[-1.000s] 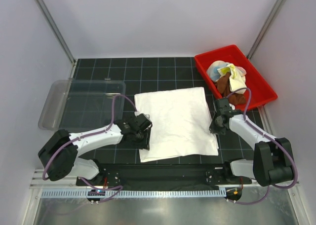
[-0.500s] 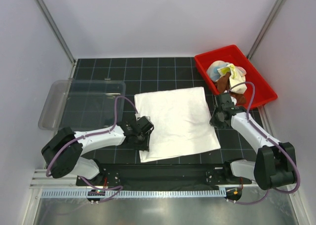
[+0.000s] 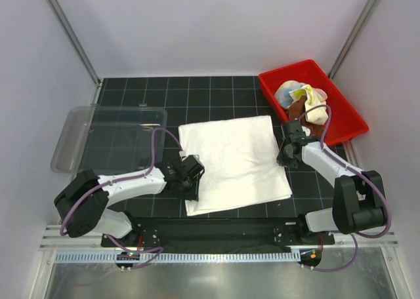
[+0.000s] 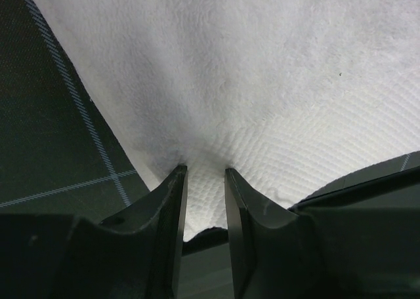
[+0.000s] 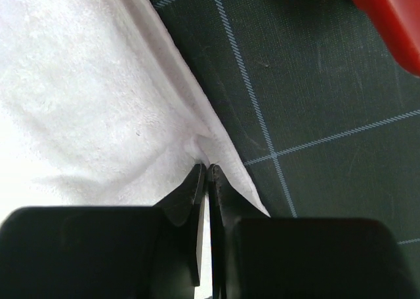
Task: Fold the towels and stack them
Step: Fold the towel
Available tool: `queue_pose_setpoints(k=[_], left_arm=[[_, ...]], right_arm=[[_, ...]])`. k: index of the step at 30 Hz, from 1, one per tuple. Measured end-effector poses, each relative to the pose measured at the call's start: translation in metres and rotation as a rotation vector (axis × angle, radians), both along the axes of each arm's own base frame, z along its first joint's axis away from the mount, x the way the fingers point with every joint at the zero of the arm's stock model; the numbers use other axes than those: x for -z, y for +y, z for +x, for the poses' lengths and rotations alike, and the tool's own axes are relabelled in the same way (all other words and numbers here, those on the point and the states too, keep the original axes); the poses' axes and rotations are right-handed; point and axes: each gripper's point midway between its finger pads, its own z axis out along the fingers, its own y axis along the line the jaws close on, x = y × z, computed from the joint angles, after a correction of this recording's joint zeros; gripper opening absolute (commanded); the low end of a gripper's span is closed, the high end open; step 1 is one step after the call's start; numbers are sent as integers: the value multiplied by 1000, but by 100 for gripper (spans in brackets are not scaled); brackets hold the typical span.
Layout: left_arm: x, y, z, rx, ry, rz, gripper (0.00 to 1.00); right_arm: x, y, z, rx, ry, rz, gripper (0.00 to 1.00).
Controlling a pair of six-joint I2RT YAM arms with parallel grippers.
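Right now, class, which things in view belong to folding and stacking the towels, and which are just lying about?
Job: cream-white towel, pinched by right hand, left hand open over it; bunched towels in red bin.
Lying about: clear tray, black grid mat.

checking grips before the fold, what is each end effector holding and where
Only one grips the cream-white towel: right end effector pinches its right edge, left end effector holds nothing, open over the towel near its left edge.
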Motion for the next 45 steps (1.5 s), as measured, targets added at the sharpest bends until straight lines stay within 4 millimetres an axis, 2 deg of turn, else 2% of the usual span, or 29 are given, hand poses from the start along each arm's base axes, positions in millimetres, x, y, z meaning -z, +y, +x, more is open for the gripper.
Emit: queue_pose_setpoints(k=[6,7,10,14,16,18,20,22,25,28,32,36,39,41,43,45], left_arm=[[-8,1,2,-2,-2,21,43],[-13,2,4,-1,-7,34,45],[-39,-3,20,17,-63,53,48],[-103,-20,75,2,-223,2,48],[-129,-16,109,-32,-299,-4,49],[-144,-5,141,-69,-350,26,48],[-150,8,172,-99,-380,67,47],[-145,17,196,-110,-389,115,46],[-124,19,211,-81,-351,175,45],[-101,8,204,-21,-288,178,45],[-88,-22,172,96,-258,110,47],[-92,-76,118,241,-272,-54,45],[-96,-127,74,349,-284,-197,43],[-94,-154,47,410,-277,-265,42],[-88,-176,27,453,-271,-306,40],[-79,-196,17,475,-268,-342,39]], right_arm=[[-2,-2,2,2,-1,-12,36],[-5,-2,3,-1,-2,-15,42],[-22,-1,13,-18,-30,-21,50],[-62,6,44,-80,-144,-12,52],[-82,10,63,-110,-210,-8,51],[-98,14,84,-129,-261,-9,47],[-104,17,105,-142,-286,-14,44],[-100,20,126,-151,-288,-21,44],[-78,24,149,-166,-255,-33,46],[-53,25,161,-183,-204,-48,47],[-36,28,179,-192,-177,-54,46],[-37,30,193,-191,-193,-52,45],[-35,31,199,-191,-198,-52,45],[-30,31,201,-195,-193,-55,45],[-25,31,200,-200,-182,-60,45],[-20,31,200,-203,-172,-63,45]])
